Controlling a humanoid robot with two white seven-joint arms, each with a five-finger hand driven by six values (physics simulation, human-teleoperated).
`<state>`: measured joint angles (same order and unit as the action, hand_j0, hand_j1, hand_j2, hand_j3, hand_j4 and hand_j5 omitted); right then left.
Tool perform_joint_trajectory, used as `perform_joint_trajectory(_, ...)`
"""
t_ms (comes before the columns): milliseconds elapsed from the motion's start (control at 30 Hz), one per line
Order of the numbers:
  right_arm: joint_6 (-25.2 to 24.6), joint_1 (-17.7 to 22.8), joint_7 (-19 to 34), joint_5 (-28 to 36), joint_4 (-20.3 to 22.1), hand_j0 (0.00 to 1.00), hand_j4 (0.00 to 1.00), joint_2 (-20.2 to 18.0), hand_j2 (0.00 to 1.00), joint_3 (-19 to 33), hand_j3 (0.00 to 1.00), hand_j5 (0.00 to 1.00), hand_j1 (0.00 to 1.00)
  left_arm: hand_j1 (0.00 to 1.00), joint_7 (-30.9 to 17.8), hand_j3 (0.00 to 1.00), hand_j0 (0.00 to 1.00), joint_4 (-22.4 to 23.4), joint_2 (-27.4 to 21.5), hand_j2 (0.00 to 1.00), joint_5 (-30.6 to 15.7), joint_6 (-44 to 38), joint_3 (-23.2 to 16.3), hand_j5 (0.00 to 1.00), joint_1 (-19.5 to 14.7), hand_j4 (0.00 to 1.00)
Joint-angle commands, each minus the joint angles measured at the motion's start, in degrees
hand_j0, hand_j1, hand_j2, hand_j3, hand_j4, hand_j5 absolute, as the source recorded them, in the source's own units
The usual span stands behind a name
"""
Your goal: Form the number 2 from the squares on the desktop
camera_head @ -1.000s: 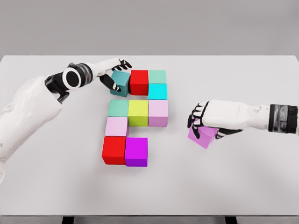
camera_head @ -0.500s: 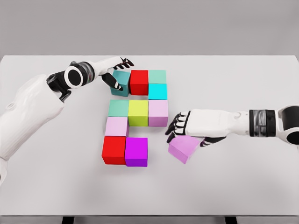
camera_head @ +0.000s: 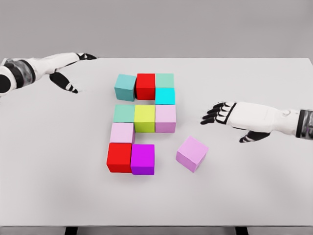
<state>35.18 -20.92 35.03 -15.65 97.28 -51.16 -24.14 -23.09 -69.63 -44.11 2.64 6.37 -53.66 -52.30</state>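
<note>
So the 2 lacks only its bottom-right square: lilac cube (camera_head: pixel 192 153) sits loose and skewed, right hand (camera_head: pixel 229 115) released; needs nudging left against the magenta cube (camera_head: pixel 143 159)

Both hands have let go and drawn back: left hand (camera_head: pixel 66 73) off the teal cube (camera_head: pixel 125 87), right hand (camera_head: pixel 230 115) apparently off the lilac cube (camera_head: pixel 192 153).

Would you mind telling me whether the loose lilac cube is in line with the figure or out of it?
Out: the loose lilac cube sits rotated, apart from the magenta cube, unheld.
</note>
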Motion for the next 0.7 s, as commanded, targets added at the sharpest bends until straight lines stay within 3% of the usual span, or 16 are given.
perform_joint_trajectory(0,-0.2,0.4,0.0,-2.0,-1.5,1.0,1.0,-0.6,1.0,0.5,1.0,1.0,1.0,1.0,-0.5,1.0,1.0,-0.3,-5.5,1.0,-0.2,12.6,-2.3,1.0,0.0,1.0)
perform_joint_trajectory(133,-0.2,2.5,0.0,-6.1,-1.5,1.0,1.0,-1.5,1.0,-0.1,1.0,1.0,1.0,1.0,-10.2,1.0,1.0,-0.6,-6.1,1.0,-0.1,14.5,-2.7,1.0,0.1,1.0)
perform_joint_trajectory(500,-0.2,1.9,0.0,-6.9,1.4,1.0,1.0,-0.3,1.0,-4.7,1.0,1.0,1.0,1.0,-10.0,1.0,1.0,-0.2,1.0,1.0,1.8,14.5,-2.7,1.0,0.8,1.0)
perform_joint_trajectory(667,-0.2,1.6,0.0,-6.9,3.4,1.0,1.0,1.6,1.0,-5.2,1.0,1.0,1.0,1.0,-10.0,1.0,1.0,-0.2,1.5,1.0,2.1,14.5,-2.8,1.0,1.1,1.0)
